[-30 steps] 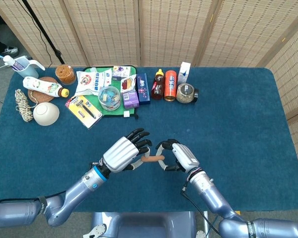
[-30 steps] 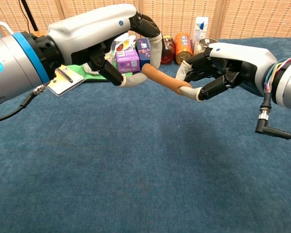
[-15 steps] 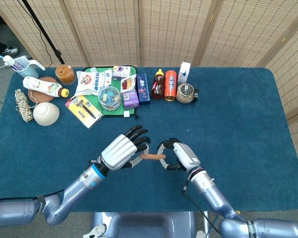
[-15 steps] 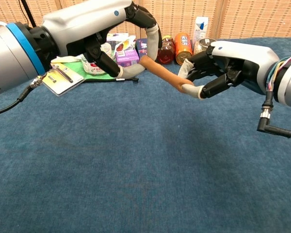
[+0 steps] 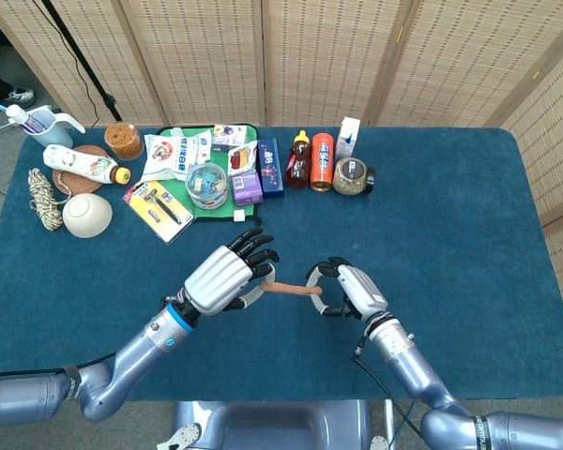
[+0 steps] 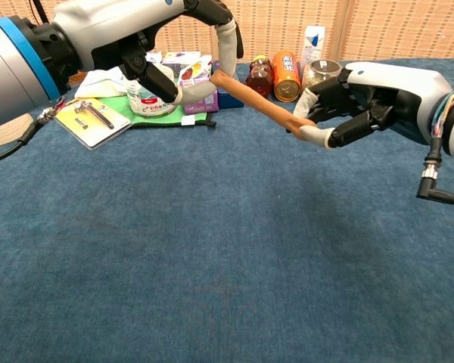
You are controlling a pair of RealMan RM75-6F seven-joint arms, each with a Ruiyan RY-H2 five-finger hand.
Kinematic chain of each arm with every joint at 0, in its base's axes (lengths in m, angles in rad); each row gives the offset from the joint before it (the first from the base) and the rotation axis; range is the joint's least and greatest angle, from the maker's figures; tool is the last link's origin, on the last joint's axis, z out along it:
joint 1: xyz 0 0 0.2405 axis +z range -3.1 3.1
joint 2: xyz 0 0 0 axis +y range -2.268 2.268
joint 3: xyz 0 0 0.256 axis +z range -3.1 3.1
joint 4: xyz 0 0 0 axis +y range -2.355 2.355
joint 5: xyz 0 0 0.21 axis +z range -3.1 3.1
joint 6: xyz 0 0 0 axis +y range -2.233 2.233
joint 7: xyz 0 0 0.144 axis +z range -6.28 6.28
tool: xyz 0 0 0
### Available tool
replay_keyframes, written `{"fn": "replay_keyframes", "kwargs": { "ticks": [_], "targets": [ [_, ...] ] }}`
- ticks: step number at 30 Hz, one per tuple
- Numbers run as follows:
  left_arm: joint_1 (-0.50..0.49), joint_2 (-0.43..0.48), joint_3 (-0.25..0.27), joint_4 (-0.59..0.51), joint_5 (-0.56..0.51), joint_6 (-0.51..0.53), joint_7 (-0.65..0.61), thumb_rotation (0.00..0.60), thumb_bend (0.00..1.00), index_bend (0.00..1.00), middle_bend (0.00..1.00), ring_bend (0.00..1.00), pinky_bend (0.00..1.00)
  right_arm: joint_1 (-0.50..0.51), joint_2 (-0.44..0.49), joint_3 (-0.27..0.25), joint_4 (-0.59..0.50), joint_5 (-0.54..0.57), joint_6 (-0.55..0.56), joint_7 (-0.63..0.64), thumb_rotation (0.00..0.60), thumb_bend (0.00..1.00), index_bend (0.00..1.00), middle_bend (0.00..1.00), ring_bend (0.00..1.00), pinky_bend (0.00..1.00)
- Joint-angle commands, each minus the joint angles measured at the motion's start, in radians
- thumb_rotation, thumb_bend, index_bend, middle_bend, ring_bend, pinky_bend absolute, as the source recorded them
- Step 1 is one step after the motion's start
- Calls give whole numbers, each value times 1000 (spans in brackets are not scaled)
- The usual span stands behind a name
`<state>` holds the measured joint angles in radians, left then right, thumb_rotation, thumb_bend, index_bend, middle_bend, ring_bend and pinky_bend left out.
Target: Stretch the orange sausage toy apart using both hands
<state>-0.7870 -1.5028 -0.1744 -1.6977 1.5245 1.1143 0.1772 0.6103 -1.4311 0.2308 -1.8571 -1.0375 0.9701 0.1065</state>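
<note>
Now further apart than a second ago: left hand drawn off to its own side and higher, right hand pulled the other way, gap between them plainly wider in both views. Meaning, by judgement: stretch well under way, not yet at its limit, more pull still possible.

Nearest, bare blue table, with nothing resting on it under the hands. Above it, clear of the cloth, the sausage toy, held in the air between the two hands. Right hand clamped on the lower end, fingers curled round it; left hand pinching the upper end between thumb and a bent finger, remaining fingers loosely arched over. Same grip seen from the head view: left hand, right hand, toy bridging them.

Toy itself: orange, smooth, longer and thinner than a second ago, running as a taut straight slant from upper left down to lower right, no sag, no visible kink.

Further back, untouched: purple box, orange can, white carton, green mat.
</note>
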Motion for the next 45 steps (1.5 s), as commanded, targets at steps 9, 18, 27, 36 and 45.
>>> {"fn": "replay_keyframes", "kwargs": {
  "ticks": [9,18,27,36,45],
  "targets": [
    [5,30,-10,-22,7,21,-9,600,416,899,343,150,101,-4,7,-7,17,10,-6,-5,600,570,749,358,288,95],
    [18,69,-19,-44,17,50,-25,600,416,899,343,150,101,-12,16,-13,35,13,-10,1,600,570,749,360,288,95],
    [53,126,-13,-61,35,98,-55,600,409,895,343,150,101,-44,52,-28,43,-9,5,17,600,571,741,360,288,95],
    [71,142,-8,-54,39,117,-75,600,406,885,343,150,101,-66,84,-28,40,-35,18,38,600,571,736,360,288,95],
    [104,191,-20,-53,26,156,-108,600,405,883,343,149,101,-84,102,-32,39,-51,19,62,600,571,735,360,288,95]
  ]
}}
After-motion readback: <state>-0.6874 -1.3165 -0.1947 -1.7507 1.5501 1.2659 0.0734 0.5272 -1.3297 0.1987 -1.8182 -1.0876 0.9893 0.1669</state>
